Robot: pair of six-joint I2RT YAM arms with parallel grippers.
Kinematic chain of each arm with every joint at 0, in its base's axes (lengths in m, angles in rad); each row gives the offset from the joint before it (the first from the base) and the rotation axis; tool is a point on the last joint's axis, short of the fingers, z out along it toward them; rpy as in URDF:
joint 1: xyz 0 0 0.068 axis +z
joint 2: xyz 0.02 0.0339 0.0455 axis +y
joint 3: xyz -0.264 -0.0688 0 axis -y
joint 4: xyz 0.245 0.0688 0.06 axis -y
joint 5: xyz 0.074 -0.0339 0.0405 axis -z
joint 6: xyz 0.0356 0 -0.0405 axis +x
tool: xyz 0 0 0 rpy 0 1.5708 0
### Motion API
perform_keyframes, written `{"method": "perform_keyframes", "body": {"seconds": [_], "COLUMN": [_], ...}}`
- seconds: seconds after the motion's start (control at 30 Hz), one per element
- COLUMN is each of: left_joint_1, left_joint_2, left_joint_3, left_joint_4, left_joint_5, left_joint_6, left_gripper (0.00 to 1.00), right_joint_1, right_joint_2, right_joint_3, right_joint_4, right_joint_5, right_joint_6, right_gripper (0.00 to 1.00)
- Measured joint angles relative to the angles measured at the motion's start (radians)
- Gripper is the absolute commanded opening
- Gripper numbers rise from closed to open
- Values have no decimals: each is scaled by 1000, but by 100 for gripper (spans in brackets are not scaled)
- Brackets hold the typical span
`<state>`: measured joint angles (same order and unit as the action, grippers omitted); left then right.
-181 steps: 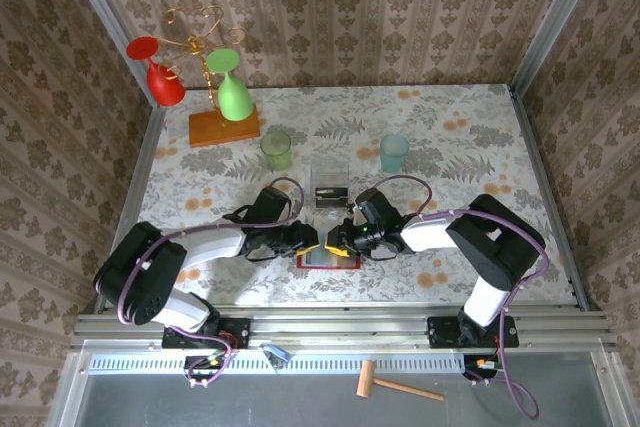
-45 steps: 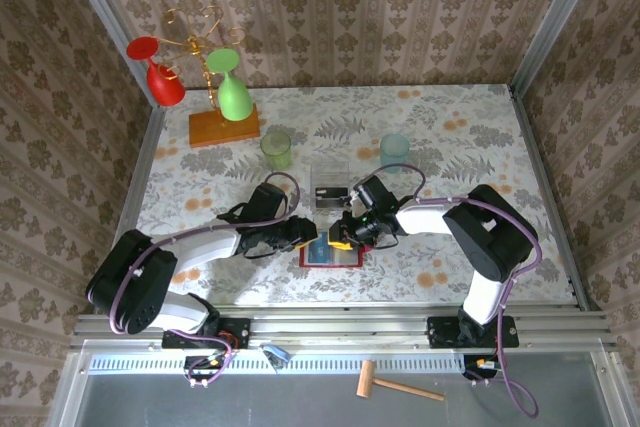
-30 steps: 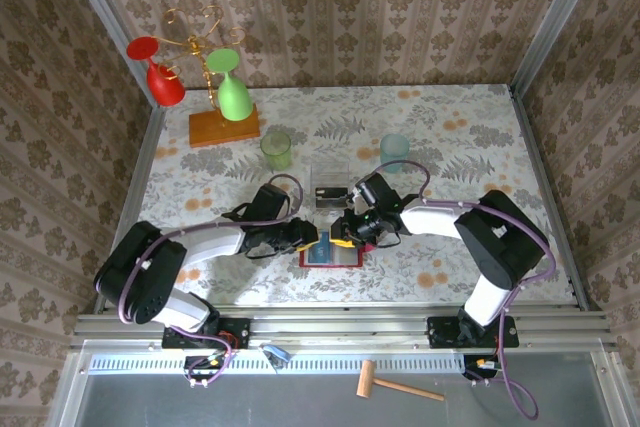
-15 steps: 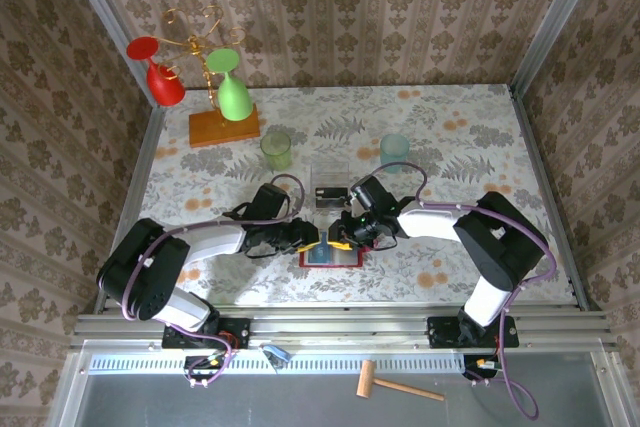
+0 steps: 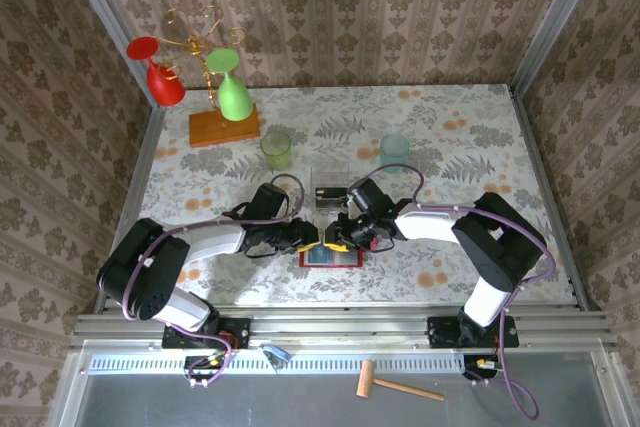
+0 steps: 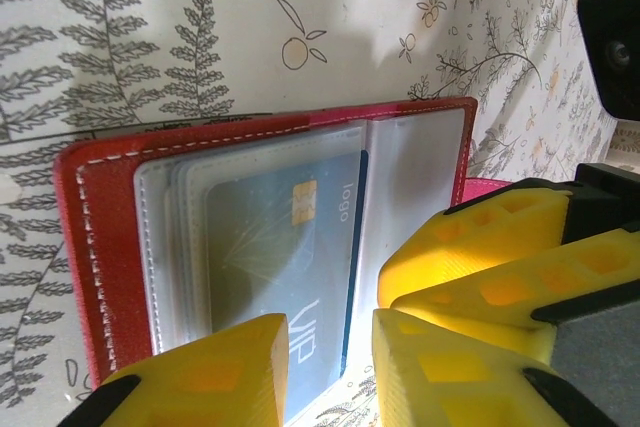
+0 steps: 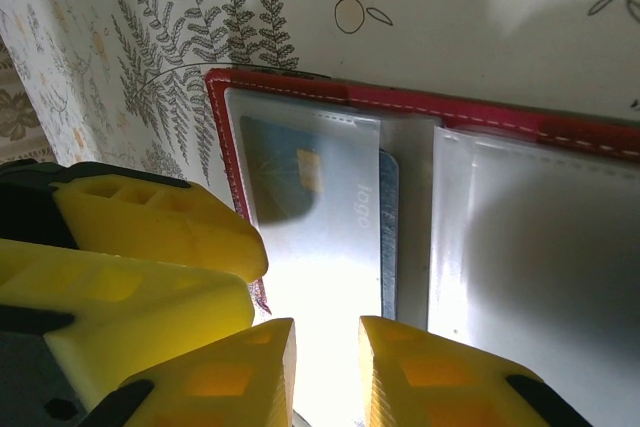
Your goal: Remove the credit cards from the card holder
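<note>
Found card holder open flat just ahead of left gripper, blue credit card in its pocket reaching between narrowly parted fingers. Same at right gripper; grip impossible to tell.

Mock-home robot lab cell: wallpapered walls, floral tablecloth, aluminium rail.

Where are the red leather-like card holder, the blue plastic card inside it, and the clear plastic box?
Card holder point(image 6: 103, 247): left wrist, red stitched border.
Blue card point(image 6: 283, 252): left wrist, card face.
Clear box point(image 5: 330, 172): top external, upper wall.
</note>
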<state>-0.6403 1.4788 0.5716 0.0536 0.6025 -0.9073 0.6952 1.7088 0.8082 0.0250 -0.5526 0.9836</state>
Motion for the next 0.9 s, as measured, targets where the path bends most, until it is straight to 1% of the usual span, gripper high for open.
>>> {"method": "perform_keyframes", "body": {"seconds": [0.37,0.47,0.63,0.73,0.9], "left_joint_1": [1,3,3,3,8], "left_joint_2": [2,2,2,2,2], "left_joint_3": [0,0,0,0,0], "left_joint_4": [0,0,0,0,0], "left_joint_5": [4,4,4,4,4], "left_joint_6": [3,3,3,3,3], "left_gripper": [29,29,29,29,29], "right_joint_1": [5,5,5,5,5], "right_joint_2": [23,23,26,29,33], "right_joint_3": [0,0,0,0,0], "right_joint_4": [8,21,27,28,27], "right_joint_5": [0,0,0,0,1], "right_joint_6": [12,13,15,15,14], "right_gripper": [23,20,20,20,25]}}
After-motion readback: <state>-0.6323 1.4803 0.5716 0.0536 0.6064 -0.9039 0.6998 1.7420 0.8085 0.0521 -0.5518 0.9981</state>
